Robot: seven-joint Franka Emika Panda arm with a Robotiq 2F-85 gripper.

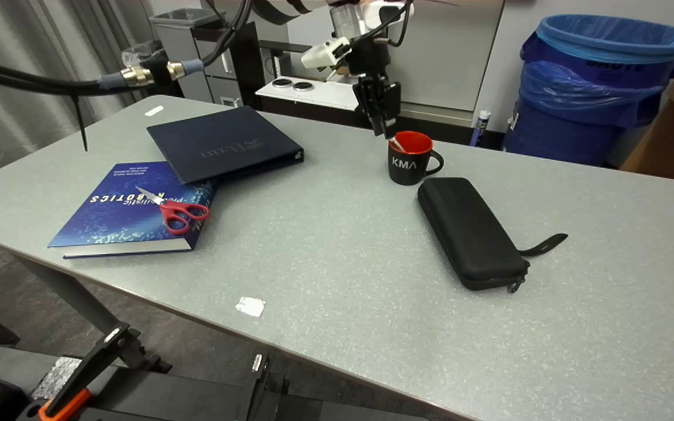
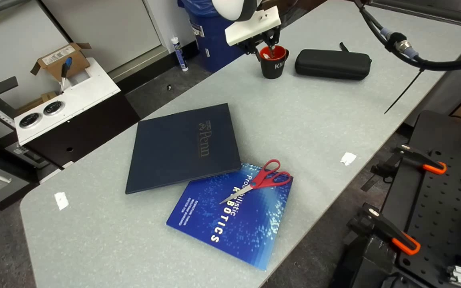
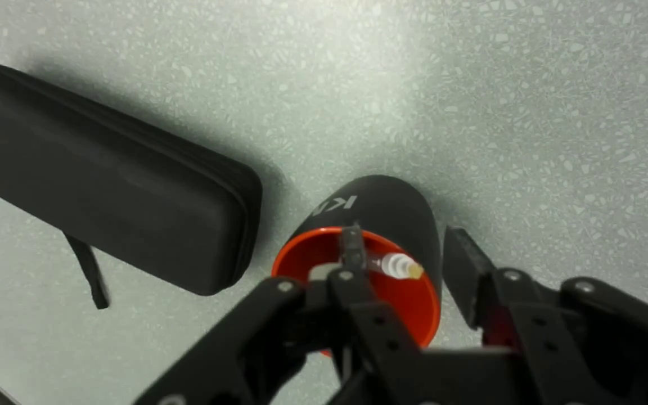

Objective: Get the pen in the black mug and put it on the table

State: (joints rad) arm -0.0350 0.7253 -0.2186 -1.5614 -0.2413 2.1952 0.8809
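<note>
The black mug stands upright on the grey table, its red inside showing. It also shows in an exterior view and the wrist view. The pen leans inside it; its white end with a yellowish tip rests near the rim, and its lower part is hidden by a finger. A whitish bit of the pen shows in an exterior view. My gripper is open at the rim: one finger over the mug's opening, the other outside its wall, with the pen's end between them, not gripped.
A black zip pouch lies beside the mug. A dark binder overlaps a blue book with red scissors on it. A blue bin stands behind the table. A cable hangs across the view.
</note>
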